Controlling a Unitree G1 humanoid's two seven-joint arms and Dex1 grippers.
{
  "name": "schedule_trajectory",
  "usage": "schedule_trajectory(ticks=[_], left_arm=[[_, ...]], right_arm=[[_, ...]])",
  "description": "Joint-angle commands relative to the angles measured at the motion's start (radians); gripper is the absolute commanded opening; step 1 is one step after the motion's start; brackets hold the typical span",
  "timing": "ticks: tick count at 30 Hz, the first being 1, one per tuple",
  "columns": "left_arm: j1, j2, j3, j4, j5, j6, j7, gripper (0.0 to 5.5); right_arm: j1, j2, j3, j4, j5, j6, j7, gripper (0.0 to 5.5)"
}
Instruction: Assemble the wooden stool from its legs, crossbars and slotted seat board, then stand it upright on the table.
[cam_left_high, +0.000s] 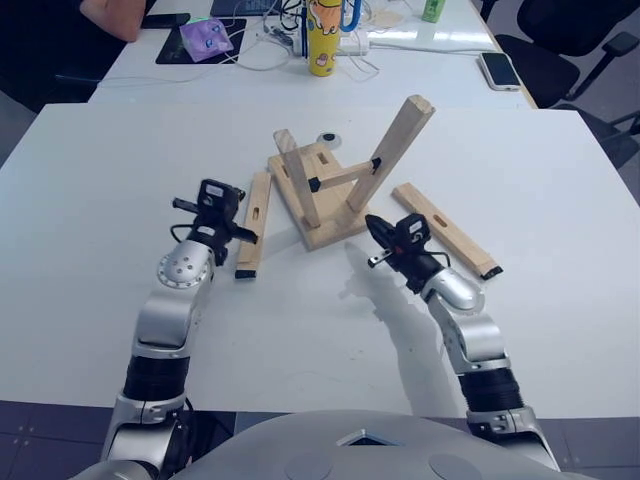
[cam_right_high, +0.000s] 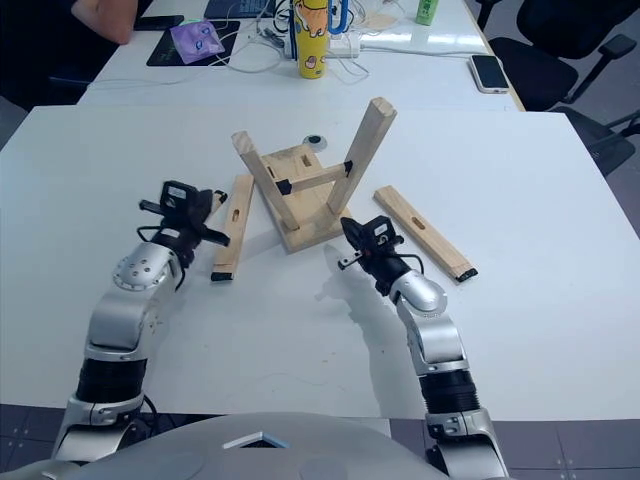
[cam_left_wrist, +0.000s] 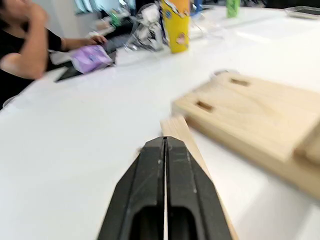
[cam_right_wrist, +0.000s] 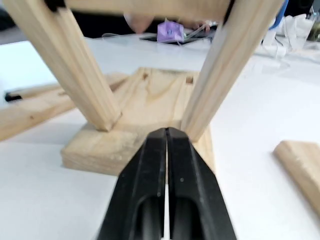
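Note:
The slotted seat board (cam_left_high: 325, 232) lies flat mid-table with two legs (cam_left_high: 400, 140) standing up from it, joined by a crossbar (cam_left_high: 345, 178). One loose leg (cam_left_high: 255, 222) lies to its left and another (cam_left_high: 445, 228) to its right. My left gripper (cam_left_high: 248, 236) is shut and empty, its tip just above the left loose leg (cam_left_wrist: 182, 135) and pointing toward the board (cam_left_wrist: 250, 110). My right gripper (cam_left_high: 371, 223) is shut and empty, with its tip (cam_right_wrist: 166, 131) close to the board's near edge (cam_right_wrist: 130, 150), just right of the right standing leg.
A small round disc (cam_left_high: 327, 138) lies just behind the board. On the far table stand a yellow cup (cam_left_high: 322, 40), cables, a purple pouch (cam_left_high: 205, 38) and a phone (cam_left_high: 498, 70). Bare white tabletop (cam_left_high: 300, 330) stretches in front of the arms.

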Motion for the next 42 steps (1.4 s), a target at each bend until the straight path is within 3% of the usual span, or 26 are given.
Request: schedule_trajectory(ticks=[1,14,17,24,42], left_arm=[[0.033,-0.017,-0.065,-0.032,0.035,0.113,0.004,0.01],[-0.189,-0.046,-0.230,0.127,0.103,0.269,-0.073,0.01],[-0.241,-0.091,-0.201,0.204,0.055,0.285,-0.114,0.01],[-0.270,-0.125,-0.155,0.280,-0.019,0.308,-0.198,0.01],[-0.301,-0.160,-0.093,0.385,-0.034,0.191,-0.254,0.01]], right_arm=[[-0.076,-0.064,-0.035,0.098,-0.069,0.031,-0.046,0.00],[-0.380,-0.045,0.103,0.547,-0.198,0.043,0.020,0.00],[-0.384,-0.045,0.125,0.576,-0.191,0.035,0.092,0.00],[-0.284,-0.038,0.182,0.463,-0.165,0.071,0.207,0.00],[-0.172,-0.027,0.189,0.292,-0.187,0.158,0.129,0.00]])
